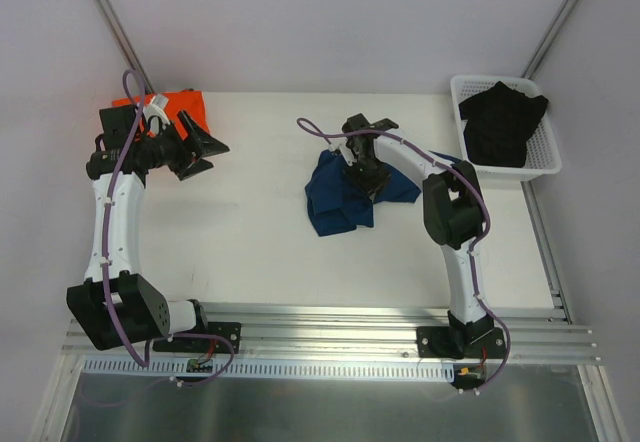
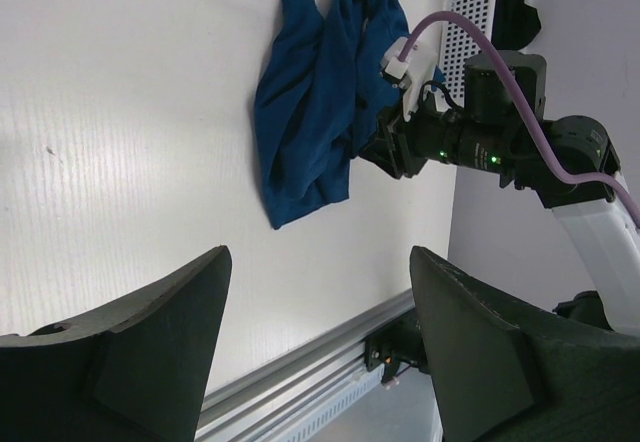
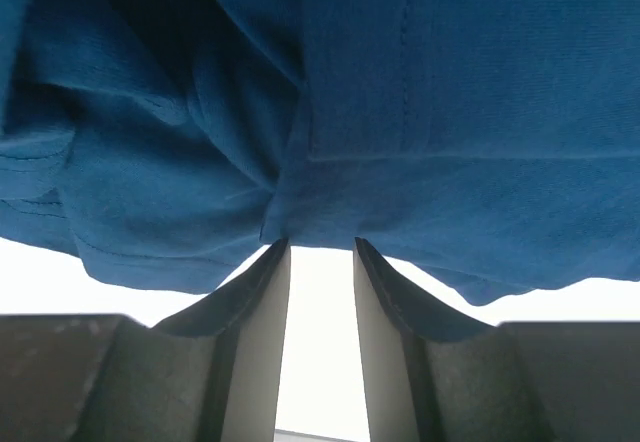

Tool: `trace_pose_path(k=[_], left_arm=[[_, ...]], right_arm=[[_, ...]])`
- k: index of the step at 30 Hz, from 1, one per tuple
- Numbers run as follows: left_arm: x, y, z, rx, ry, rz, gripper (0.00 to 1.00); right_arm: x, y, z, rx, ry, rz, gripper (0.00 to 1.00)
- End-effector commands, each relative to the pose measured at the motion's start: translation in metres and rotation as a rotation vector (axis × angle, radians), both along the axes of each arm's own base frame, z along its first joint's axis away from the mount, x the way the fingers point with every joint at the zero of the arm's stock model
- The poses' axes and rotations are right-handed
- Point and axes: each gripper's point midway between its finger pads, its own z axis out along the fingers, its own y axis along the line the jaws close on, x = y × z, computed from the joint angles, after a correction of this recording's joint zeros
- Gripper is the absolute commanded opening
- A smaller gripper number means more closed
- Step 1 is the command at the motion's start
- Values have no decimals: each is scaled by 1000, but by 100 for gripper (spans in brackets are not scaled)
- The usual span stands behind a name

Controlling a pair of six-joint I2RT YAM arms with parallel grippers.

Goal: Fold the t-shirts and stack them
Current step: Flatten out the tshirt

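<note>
White basket [image 1: 503, 173] held a black garment [image 1: 500, 122], left pincer [image 1: 207, 156] wide near orange shirt [image 1: 190, 103], right pincer [image 1: 363, 178] part open at blue shirt [image 1: 335, 208] on table [image 1: 255, 237].

I see the crumpled t-shirt [image 1: 338, 205] mid-table, my right gripper [image 1: 368, 184] on it; the folded t-shirt [image 1: 186, 106] lies far-left, the basket [image 1: 512, 170] far-right.

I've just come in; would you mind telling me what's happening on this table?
The right gripper is down on the crumpled navy blue cloth t-shirt mid-table, jaws part open at its edge, not pinching it. The left gripper hovers open and empty beside the folded bright orange cloth t-shirt at the far left corner. A white plastic basket, far right, holds black cloth.
</note>
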Motion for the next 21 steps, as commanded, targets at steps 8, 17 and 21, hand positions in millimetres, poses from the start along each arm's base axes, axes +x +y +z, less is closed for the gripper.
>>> trace_pose_path(k=[8, 17, 21], left_arm=[[4, 2, 13, -20, -33, -1, 73], [7, 2, 14, -22, -35, -4, 73], [6, 2, 13, -23, -32, -1, 73]], right_arm=[[4, 7, 13, 14, -17, -13, 34], [-16, 26, 13, 35, 17, 21, 32], [-19, 31, 11, 35, 23, 30, 32]])
